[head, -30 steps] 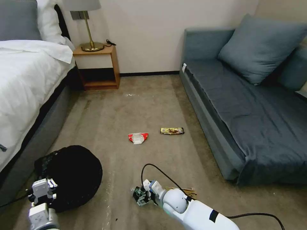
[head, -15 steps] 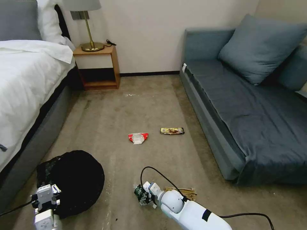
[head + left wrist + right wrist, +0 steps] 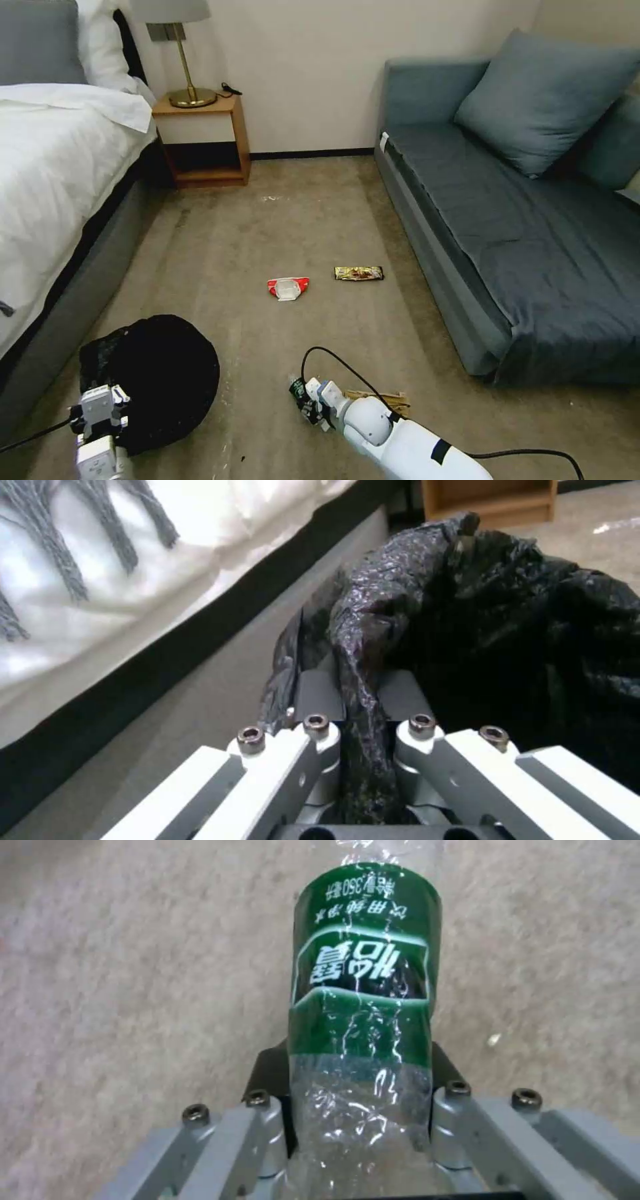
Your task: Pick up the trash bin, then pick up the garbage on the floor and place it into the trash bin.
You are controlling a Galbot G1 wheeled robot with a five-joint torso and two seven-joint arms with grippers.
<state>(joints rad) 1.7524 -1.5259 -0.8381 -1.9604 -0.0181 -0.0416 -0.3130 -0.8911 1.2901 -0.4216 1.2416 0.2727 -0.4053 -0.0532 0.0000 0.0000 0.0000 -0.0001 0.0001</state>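
A: The right tool (image 3: 357, 1120) is clamped on the green bottle (image 3: 363, 1005), low over the floor (image 3: 300, 220). The label end sticks out well past the fingertips.

B: And the plastic looks thin and crushable. If the squeeze buckles it, I judge the bottle could slip out during the carry.

A: The left tool (image 3: 357, 715) is pinched on the black liner of the trash bin (image 3: 163, 373), not on any hard rim that I can see.

B: That is my main worry. The liner could stretch or pull free, and the bin would sag or tip.

A: The bin sits well apart from the right tool, across to its left. The red-and-white wrapper (image 3: 288, 287) and the snack bar wrapper (image 3: 359, 273) lie farther ahead; the brown paper (image 3: 383, 400) is just beside the right arm.

B: So a swing could brush that paper, or miss the bin's mouth.
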